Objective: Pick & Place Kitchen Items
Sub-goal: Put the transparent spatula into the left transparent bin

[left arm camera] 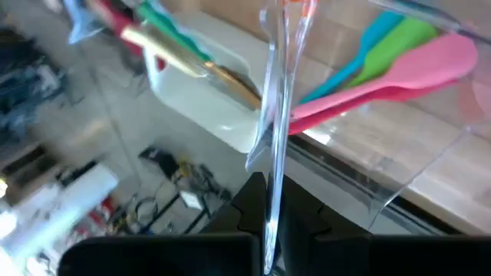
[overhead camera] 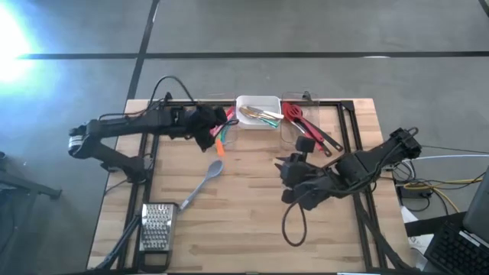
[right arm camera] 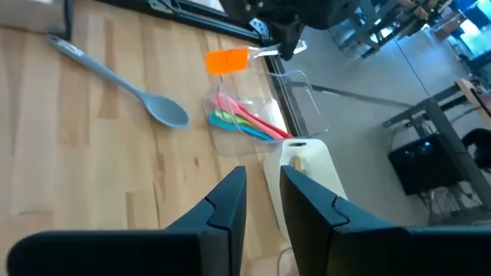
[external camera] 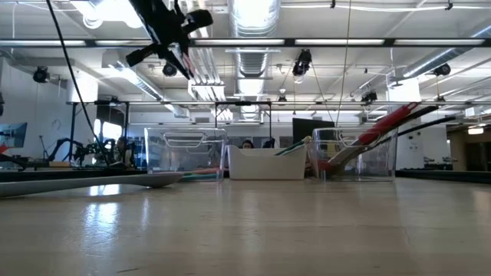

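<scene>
We see a pale wooden plank table (overhead camera: pixel 252 229) with a dark frame, and both dark arms reaching in over it.

The left arm stretches along the far side. Its left gripper (left arm camera: pixel 268 222) hangs above the table by the left-hand clear plastic bin (right arm camera: pixel 265 100). Its jaws are clamped tight on the transparent handle of an orange-bladed spatula (right arm camera: pixel 228 60), so this item hangs in the air next to that bin.

The right arm comes in from the right edge, and the right gripper (right arm camera: pixel 263 184) sits over the middle of the table. Its jaws stand slightly apart, with a narrow gap and nothing between them.

Three bins line the far edge. The left clear one holds pink, green and blue flat plastic spoons (left arm camera: pixel 399 69), with their heads lying below the rim. The white rectangular tub (overhead camera: pixel 257 103) in the middle holds small cutlery with gold-coloured metal ends and coloured handles (overhead camera: pixel 256 114). The right-hand clear plastic bin (external camera: pixel 357 153) holds a red slotted spatula (overhead camera: pixel 293 113) and black long-handled utensils, which lean out over its rim towards the right arm.

A wide flat metal grater with a black handle (overhead camera: pixel 157 225) lies near the table's front left corner. Just beside it, a grey long-handled spoon (overhead camera: pixel 205 182) lies on the bare wood at a slant, with its bowl pointing towards the bins.
</scene>
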{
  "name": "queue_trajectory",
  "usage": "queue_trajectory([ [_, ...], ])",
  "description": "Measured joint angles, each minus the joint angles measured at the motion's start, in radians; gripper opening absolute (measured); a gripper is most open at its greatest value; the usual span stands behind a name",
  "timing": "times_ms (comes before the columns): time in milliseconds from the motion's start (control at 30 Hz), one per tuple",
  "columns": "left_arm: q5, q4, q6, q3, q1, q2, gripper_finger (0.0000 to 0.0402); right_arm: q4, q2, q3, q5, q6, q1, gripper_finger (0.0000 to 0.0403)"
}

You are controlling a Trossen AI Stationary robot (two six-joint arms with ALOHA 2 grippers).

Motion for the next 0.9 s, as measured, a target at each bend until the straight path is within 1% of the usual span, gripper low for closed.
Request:
queue_trajectory([
  [100,0.019,-0.054,0.063,0.050,0.045,0.049,0.0017,-0.030,0.000,-0.007,0.000,0.008,-0.006,0.0072],
  [167,0.029,-0.081,0.088,0.080,0.078,0.087,0.0017,-0.071,-0.002,-0.007,0.002,0.048,-0.006,0.0073],
  [267,0.065,-0.072,0.119,0.092,0.125,0.127,0.0017,-0.143,-0.009,-0.009,0.004,0.130,-0.004,0.0079],
  [333,0.078,-0.071,0.125,0.098,0.155,0.142,0.0017,-0.174,-0.015,-0.013,0.013,0.153,-0.005,0.0083],
  [467,0.069,-0.058,0.182,0.101,0.203,0.185,0.0017,-0.186,-0.028,-0.025,0.037,0.149,-0.006,0.0089],
  [600,0.023,-0.047,0.236,0.124,0.240,0.253,0.0017,-0.190,-0.047,-0.027,0.052,0.133,-0.005,0.0091],
  [767,0.003,-0.044,0.268,0.203,0.298,0.349,0.0017,-0.206,-0.077,-0.029,0.080,0.131,-0.006,0.0083],
  [900,0.001,-0.044,0.297,0.295,0.315,0.432,0.0017,-0.208,-0.109,-0.029,0.084,0.130,-0.005,0.0075],
])
